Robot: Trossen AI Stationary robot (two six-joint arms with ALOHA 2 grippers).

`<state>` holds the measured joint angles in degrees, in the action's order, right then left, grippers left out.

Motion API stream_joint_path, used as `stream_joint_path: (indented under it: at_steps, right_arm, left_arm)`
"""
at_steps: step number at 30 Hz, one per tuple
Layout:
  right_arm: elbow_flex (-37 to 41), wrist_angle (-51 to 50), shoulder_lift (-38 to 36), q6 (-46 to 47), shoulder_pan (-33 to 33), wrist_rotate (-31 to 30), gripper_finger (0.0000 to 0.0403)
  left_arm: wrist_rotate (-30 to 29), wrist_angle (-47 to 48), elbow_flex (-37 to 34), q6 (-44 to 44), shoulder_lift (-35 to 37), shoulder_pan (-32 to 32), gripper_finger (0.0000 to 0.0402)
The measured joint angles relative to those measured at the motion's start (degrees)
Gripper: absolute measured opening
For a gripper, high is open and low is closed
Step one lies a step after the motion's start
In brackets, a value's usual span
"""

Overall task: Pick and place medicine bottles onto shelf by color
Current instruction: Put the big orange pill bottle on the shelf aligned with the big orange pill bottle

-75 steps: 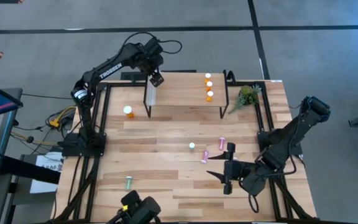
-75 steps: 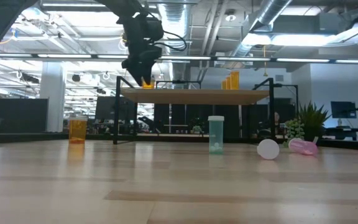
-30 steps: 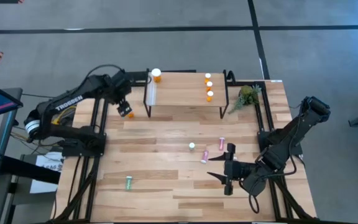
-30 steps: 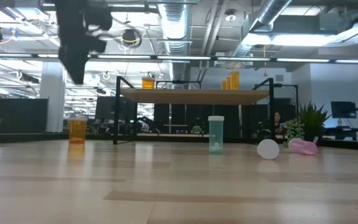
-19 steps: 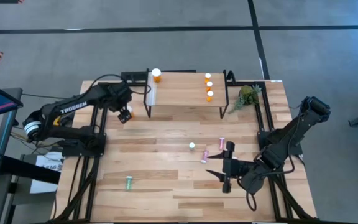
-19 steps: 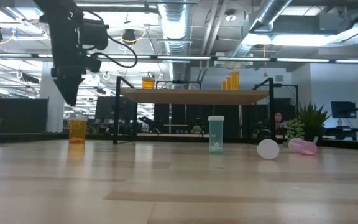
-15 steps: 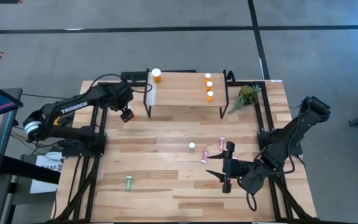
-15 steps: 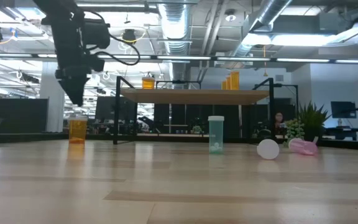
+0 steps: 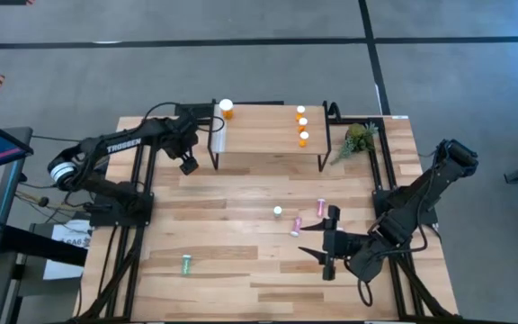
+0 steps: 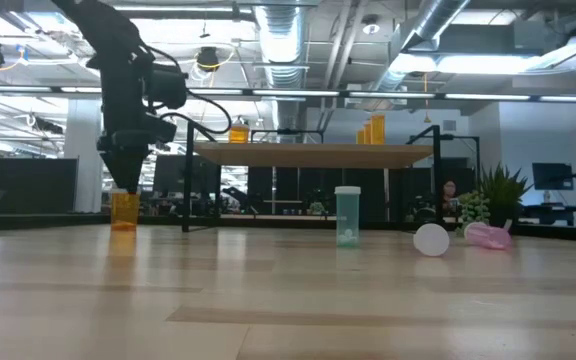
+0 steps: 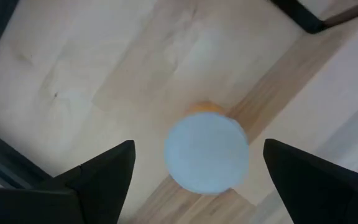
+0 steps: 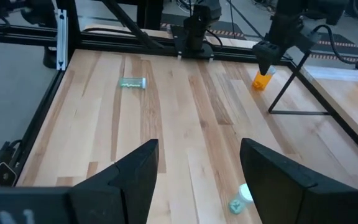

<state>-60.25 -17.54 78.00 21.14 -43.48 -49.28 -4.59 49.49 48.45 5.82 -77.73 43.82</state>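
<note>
A large orange bottle (image 10: 125, 211) with a white cap (image 11: 207, 152) stands on the table just left of the shelf (image 9: 268, 130). My left gripper (image 11: 197, 148) hangs right above it, pointing down and open, one finger on either side of the cap and apart from it. Another large orange bottle (image 9: 227, 109) stands at the shelf's far left corner, and three small orange ones (image 9: 302, 123) stand in a row at its right end. My right gripper (image 9: 329, 243) waits open over the table's near right part.
A green bottle (image 9: 278, 211) stands mid-table, with two pink bottles (image 9: 321, 207) (image 9: 297, 225) lying beside it. Another green bottle (image 9: 186, 264) lies near the front left. A small plant (image 9: 358, 137) sits right of the shelf. The shelf's black leg (image 9: 214, 148) is close to my left gripper.
My left gripper has come down from well above the table to just over the large orange bottle's cap, shifting away from the shelf. The bottle has stayed standing where it was.
</note>
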Motion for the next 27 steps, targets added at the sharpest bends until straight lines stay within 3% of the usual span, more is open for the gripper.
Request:
stream_joint_path:
  at_steps: [9,21,27]
  right_arm:
    - [0.00,0.00,0.00,0.02,0.02,-0.02,0.0249]
    - [0.00,0.00,0.00,0.45,0.02,-0.02,0.0249]
    - [0.00,0.00,0.00,0.45,0.02,-0.02,0.0249]
  left_arm:
    - [0.27,-0.82,0.00,1.25,-1.91,1.04,0.0331]
    - [0.75,0.61,0.00,2.22,-1.91,1.02,0.0220]
    - [0.75,0.69,0.07,2.35,-1.86,1.02,0.0189]
